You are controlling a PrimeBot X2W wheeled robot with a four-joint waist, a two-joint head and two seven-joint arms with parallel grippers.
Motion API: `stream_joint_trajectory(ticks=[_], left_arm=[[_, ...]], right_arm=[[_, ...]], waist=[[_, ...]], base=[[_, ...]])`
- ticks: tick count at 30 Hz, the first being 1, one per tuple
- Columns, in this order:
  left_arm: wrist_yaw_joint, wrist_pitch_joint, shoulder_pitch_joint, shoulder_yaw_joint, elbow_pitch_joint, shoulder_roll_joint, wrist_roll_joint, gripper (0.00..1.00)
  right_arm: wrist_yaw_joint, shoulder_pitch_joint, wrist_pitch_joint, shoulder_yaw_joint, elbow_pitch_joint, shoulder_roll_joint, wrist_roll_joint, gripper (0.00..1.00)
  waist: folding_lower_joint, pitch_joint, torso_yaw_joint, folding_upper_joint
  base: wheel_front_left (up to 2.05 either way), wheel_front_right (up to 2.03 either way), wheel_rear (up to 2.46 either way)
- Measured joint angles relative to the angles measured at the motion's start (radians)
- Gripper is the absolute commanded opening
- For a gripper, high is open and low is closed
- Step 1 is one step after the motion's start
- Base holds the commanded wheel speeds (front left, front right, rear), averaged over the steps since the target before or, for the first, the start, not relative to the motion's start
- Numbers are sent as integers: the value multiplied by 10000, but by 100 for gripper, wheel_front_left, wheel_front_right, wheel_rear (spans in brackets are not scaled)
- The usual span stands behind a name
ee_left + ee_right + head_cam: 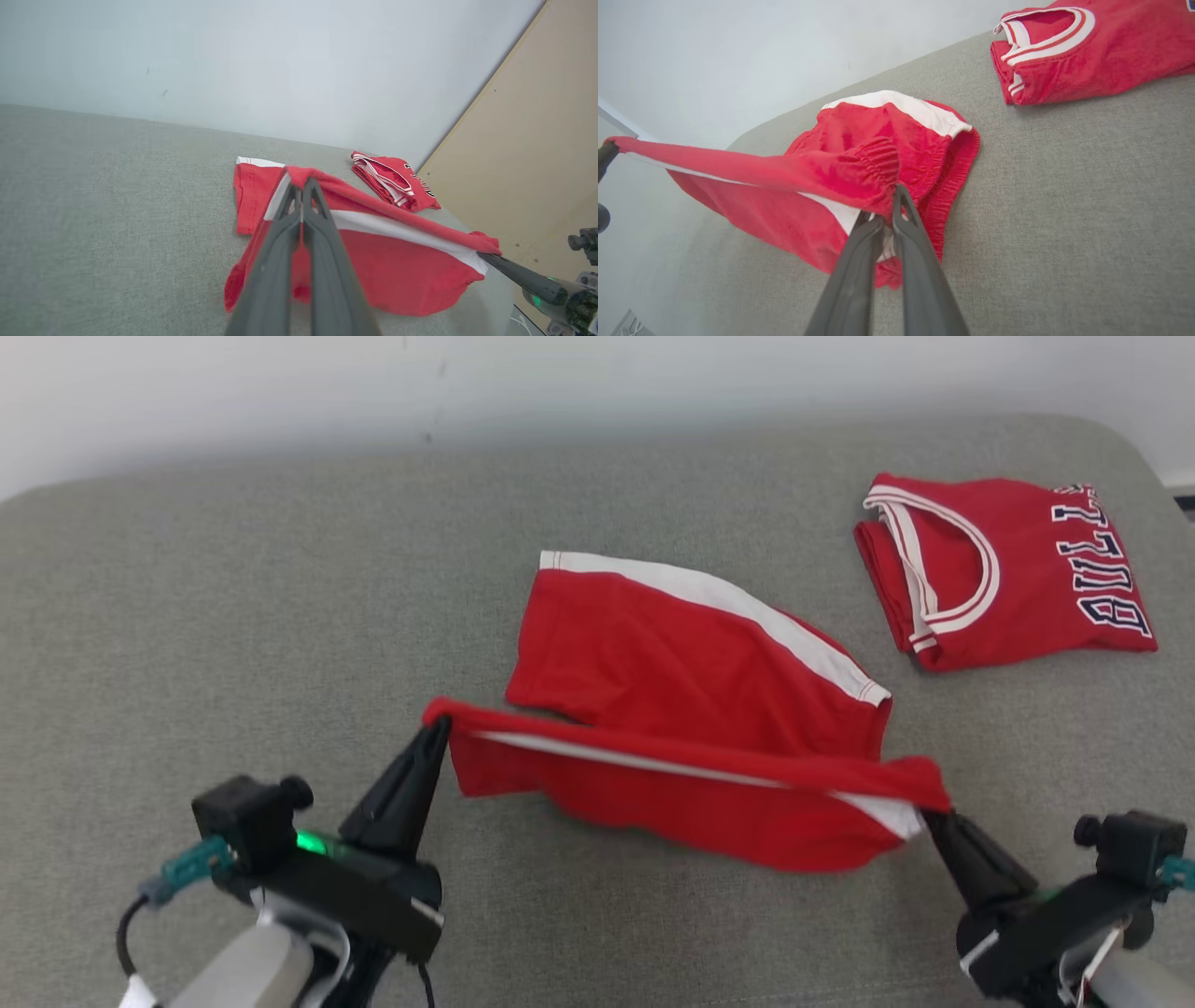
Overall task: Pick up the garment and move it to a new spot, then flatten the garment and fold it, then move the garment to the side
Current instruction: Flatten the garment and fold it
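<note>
Shorts (672, 653), red with white side stripes, lie mid-way across the grey cushion (233, 616). The far half rests flat and the near edge is lifted taut. The folded red jersey (1018, 579) at far right reads "BULL", the rest unclear. Your left gripper (437, 728) and right gripper (929, 817) angle inward from the lower corners, each with jaws closed tight on one end of the shorts.

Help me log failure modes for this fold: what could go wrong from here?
1. The left fingers and right fingers pinch only the ends of the red shorts' lifted edge, so the stretched cloth could slip free mid-fold.
2. The lower layer lies skewed on the grey cushion, so the fold may land uneven.
3. The folded jersey sits close on the right, and a sideways move could disturb it.
</note>
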Motion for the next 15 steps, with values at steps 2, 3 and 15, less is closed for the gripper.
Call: stream_joint_trajectory(ticks=[2, 3, 15], left_arm=[[-2, 21, -413, 31, 230, -94, 31, 0], [0, 104, -646, 35, 324, -121, 104, 0], [-178, 683, -3450, -25, 2174, -594, 552, 0]], right_arm=[[0, -216, -2, -257, 38, 186, 416, 0], [0, -317, -2, -378, 75, 282, 552, 0], [0, -1935, 0, -832, 675, 1058, 1020, 0]], waist=[[0, 166, -55, 0], [0, 254, -83, 0], [1, 1494, -467, 1]], base=[[0, 0, 0], [0, 0, 0], [0, 0, 0]])
